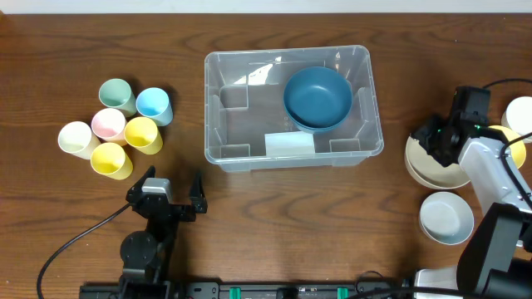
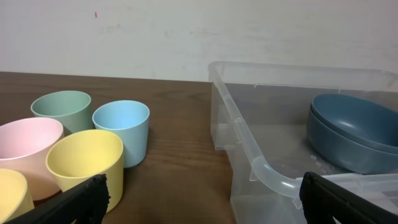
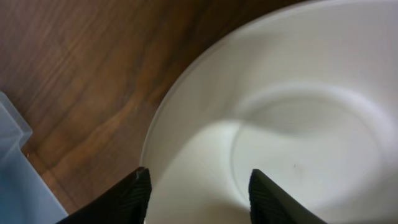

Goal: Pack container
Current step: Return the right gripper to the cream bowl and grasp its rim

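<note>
The container (image 1: 212, 108), a large clear plastic bin, stands at mid-table with two stacked dark blue bowls (image 1: 318, 98) in its right half. From the left wrist, the container's near corner (image 2: 249, 149) and the blue bowls (image 2: 354, 134) show. My left gripper (image 1: 173, 193) rests wide open near the front edge, holding nothing (image 2: 202, 196). My right gripper (image 1: 432, 145) hangs over the left rim of a cream bowl (image 1: 436, 170). In the right wrist view the gripper (image 3: 199, 186) straddles that rim: one finger outside, one inside the cream bowl (image 3: 298, 112), jaws still apart.
Several cups cluster at the left: green (image 1: 116, 95), blue (image 1: 154, 105), pink (image 1: 108, 124), yellow (image 1: 143, 134) and cream (image 1: 76, 139). A white bowl (image 1: 446, 218) sits in front of the cream one, another (image 1: 519, 116) at the right edge. A container corner (image 3: 12, 143) shows left of the cream bowl.
</note>
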`<state>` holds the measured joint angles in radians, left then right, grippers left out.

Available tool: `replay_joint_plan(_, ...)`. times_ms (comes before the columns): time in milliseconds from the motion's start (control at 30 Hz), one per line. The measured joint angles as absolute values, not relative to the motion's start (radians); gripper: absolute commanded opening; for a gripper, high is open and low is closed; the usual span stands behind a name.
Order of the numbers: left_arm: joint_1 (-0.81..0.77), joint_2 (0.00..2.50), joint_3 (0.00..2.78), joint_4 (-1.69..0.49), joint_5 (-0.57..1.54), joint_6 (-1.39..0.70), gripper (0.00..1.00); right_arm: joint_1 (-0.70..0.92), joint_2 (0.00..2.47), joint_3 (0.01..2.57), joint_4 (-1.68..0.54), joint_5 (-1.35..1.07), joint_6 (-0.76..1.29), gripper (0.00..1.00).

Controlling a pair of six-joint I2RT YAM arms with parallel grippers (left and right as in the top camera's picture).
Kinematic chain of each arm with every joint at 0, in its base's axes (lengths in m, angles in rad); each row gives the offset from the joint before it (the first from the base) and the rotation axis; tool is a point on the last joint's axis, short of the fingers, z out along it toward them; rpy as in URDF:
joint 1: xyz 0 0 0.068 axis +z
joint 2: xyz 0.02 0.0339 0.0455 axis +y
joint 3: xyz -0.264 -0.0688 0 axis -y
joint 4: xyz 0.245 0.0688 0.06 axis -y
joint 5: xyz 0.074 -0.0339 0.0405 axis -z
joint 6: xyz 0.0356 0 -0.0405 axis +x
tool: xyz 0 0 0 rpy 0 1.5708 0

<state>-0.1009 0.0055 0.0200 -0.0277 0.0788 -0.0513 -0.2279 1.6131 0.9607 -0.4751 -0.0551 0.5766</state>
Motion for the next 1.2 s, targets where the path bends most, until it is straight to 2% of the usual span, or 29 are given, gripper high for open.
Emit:
replay_joint_plan(233,-0.101,0.006,0.020,-0.028,0.079,-0.051,0.98,-0.228,1.613,0.892,-0.365,-0.056,0.584,0.43)
replay_joint_plan(467,-0.101,0.006,0.020,-0.028,0.079,-0.051,0.98,-0.228,1.613,0.876,-0.319,-0.078,0.569,0.57)
replay_joint_plan(767,-0.101,0.006,0.020,-0.028,0.079,-0.051,0.98,-0.228,1.597,0.875,-0.343,-0.191,0.518,0.59)
replay_joint_plan(1200,-0.101,0.006,0.020,-0.028,0.079,-0.051,0.98,-0.228,1.388,0.875,-0.353,-0.277,0.452,0.64)
